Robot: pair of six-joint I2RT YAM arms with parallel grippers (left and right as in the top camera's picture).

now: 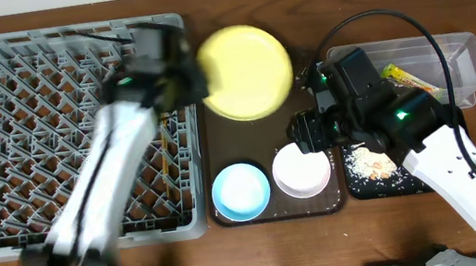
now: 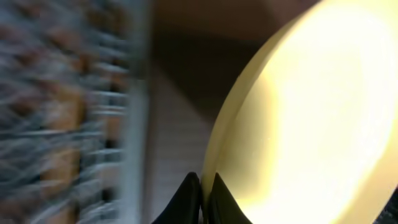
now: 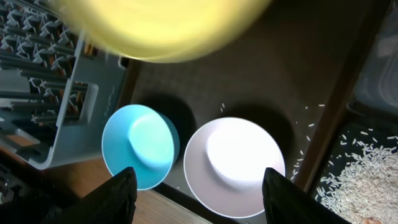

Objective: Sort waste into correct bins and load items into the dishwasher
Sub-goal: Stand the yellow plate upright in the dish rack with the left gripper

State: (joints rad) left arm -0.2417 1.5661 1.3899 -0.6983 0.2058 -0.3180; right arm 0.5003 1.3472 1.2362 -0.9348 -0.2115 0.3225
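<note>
Because the left arm [image 1: 105, 180] is smeared by blur in the overhead view, the left gripper [image 1: 191, 79] cannot be resolved there. Only its position is noted: over the right edge of the dish rack [image 1: 38, 105], at the left rim of the yellow plate [image 1: 248, 71]. The plate, itself soft-edged, is seen over the far end of the brown serving tray [image 1: 273, 215]. The right gripper [image 1: 305, 133] is largely hidden under its own wrist housing, above the white bowl [image 1: 302, 172]; finger spacing cannot be read from here. The blue bowl [image 1: 241, 191] is recorded beside the white one on the serving tray. A snack wrapper [image 1: 406, 79] is seen in the clear container [image 1: 464, 50]. Crumbs [image 1: 375, 166] are seen on the black tray [image 1: 358, 189], which is partly covered by the right arm.

Left wrist view: heavily blurred. The right half is filled by the plate, cut off by the frame. Two dark fingers [image 2: 189, 199] are seen nearly together at the bottom edge, with the plate rim pinched between them. The rack is reduced to a blurred grey lattice at left.

Right wrist view: sharp. Both fingers [image 3: 121, 199] are seen wide apart with nothing held, the white and blue bowls below them. The plate is blurred and cut off at the top. A few stray crumbs on the serving tray, faintly visible from overhead, are noted at right.
</note>
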